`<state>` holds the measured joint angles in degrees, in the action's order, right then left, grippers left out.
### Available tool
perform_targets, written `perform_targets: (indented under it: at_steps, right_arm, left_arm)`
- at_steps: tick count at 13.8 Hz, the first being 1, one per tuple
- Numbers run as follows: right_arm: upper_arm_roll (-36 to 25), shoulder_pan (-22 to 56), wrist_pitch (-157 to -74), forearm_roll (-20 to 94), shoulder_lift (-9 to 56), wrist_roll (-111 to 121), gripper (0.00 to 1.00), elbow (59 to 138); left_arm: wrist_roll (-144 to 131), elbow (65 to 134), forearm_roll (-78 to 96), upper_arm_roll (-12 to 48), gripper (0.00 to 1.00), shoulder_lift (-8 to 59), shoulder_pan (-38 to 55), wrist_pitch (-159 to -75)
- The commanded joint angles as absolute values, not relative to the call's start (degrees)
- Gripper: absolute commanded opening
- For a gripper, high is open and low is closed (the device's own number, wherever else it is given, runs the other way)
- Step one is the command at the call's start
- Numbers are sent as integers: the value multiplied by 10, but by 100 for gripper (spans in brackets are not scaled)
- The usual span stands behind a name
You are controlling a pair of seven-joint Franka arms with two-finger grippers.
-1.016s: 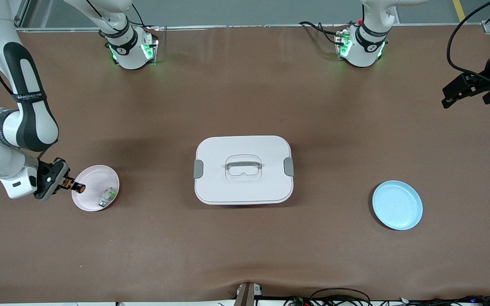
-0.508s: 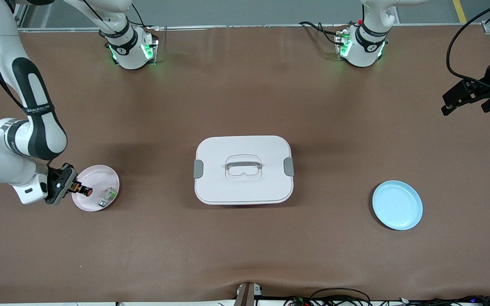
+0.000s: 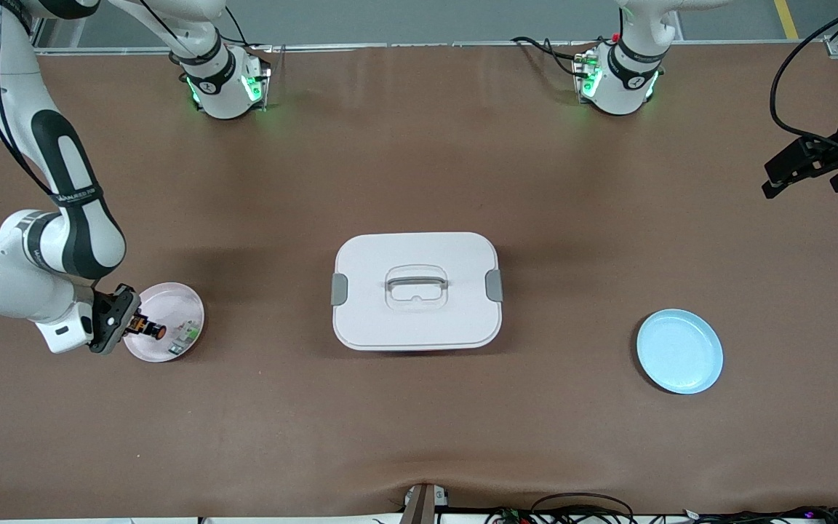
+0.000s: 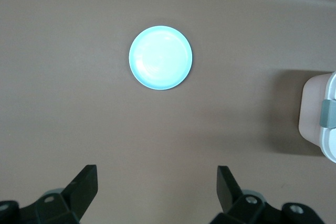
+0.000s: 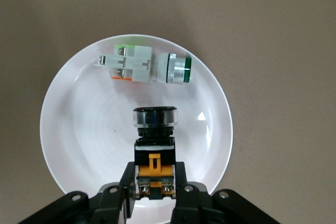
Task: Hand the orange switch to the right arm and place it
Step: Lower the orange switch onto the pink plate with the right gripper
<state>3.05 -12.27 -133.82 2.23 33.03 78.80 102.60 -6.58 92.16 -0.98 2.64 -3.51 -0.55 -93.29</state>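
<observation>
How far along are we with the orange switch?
Pickup looks done: the right gripper is shut on the orange switch over the pink plate, beside the white-and-green part. The left gripper waits open, empty, above the blue plate. Left: lower and release.

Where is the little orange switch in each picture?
Front view: the orange switch is held by the right gripper over the pink plate, at the right arm's end of the table.
Left wrist view: not in it; only the blue plate and an edge of the white box show.
Right wrist view: the switch sits between the fingers, above the plate.
Shared landmark: the pink plate, with the white-and-green part on it.
</observation>
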Motion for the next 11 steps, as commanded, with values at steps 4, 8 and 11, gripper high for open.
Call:
perform_targets:
  at_steps: [4, 8, 11]
  right_arm:
    - [33, -125, -1337, 18, 346, 798, 8, 1011]
    - [33, -128, -1337, 19, 346, 796, 65, 1011]
    - [33, -132, -1335, 24, 346, 796, 100, 1011]
  left_arm:
    - [-50, 931, -4, 25, 100, -42, -19, -941]
    - [-32, 933, -4, 25, 100, -40, -25, -941]
    - [-30, 932, -3, 25, 100, -40, -28, -941]
